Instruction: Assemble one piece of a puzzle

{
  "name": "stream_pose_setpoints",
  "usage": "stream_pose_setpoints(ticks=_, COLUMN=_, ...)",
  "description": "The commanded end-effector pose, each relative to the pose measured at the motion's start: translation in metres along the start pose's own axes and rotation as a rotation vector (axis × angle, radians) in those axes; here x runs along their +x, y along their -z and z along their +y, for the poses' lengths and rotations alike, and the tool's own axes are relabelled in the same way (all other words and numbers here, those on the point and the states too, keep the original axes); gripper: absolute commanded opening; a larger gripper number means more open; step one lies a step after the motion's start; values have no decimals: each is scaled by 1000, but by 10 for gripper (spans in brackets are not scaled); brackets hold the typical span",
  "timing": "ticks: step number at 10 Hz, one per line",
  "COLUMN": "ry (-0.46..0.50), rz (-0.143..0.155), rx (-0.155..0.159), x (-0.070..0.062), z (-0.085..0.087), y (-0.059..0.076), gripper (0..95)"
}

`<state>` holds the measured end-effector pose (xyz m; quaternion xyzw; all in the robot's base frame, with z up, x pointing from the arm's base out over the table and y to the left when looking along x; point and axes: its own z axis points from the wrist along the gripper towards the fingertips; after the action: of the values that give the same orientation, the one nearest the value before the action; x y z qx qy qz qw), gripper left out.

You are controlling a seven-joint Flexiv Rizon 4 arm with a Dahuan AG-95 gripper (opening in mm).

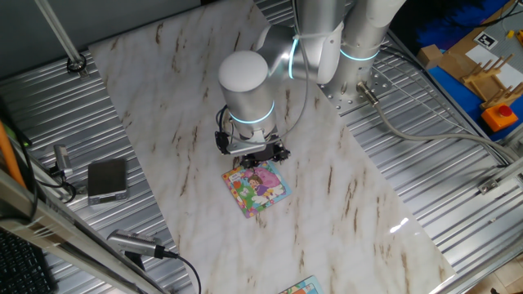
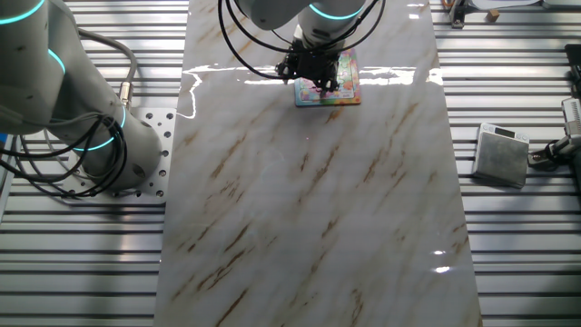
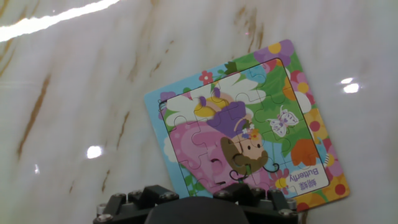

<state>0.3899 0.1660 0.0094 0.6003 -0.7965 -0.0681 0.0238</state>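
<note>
The puzzle (image 3: 249, 134) lies flat on the marble sheet, a small square cartoon board with pink figures in the middle and a blue, green and yellow border. In the hand view its picture looks whole, with no gap, and I cannot single out the piece among the fitted ones. No loose piece shows anywhere. My gripper (image 1: 257, 157) hovers low over the puzzle (image 1: 257, 187), at its edge nearest the arm. In the other fixed view the gripper (image 2: 313, 71) covers the left part of the puzzle (image 2: 327, 84). Only the gripper's dark body (image 3: 193, 208) shows in the hand view; the fingers are hidden.
A grey box (image 1: 107, 180) sits on the ribbed metal left of the marble sheet. A sliver of another board (image 1: 301, 287) pokes in at the bottom edge. The arm's base (image 2: 91, 136) stands at one side. A tan tabletop holds a wooden rack and an orange box.
</note>
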Motion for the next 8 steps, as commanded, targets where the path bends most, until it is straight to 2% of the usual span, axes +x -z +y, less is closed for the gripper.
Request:
stream_pose_setpoints(ticks=1, ry=7, rz=3, rx=3, x=0, z=0, y=1, gripper=760)
stream_pose_setpoints(ticks=6, ry=-22, rz=-6, rx=-2, x=-1, z=1, y=10, gripper=760)
stream_pose_setpoints(ticks=8, ry=-46, rz=-17, rx=-9, x=-8, z=2, y=13, gripper=760)
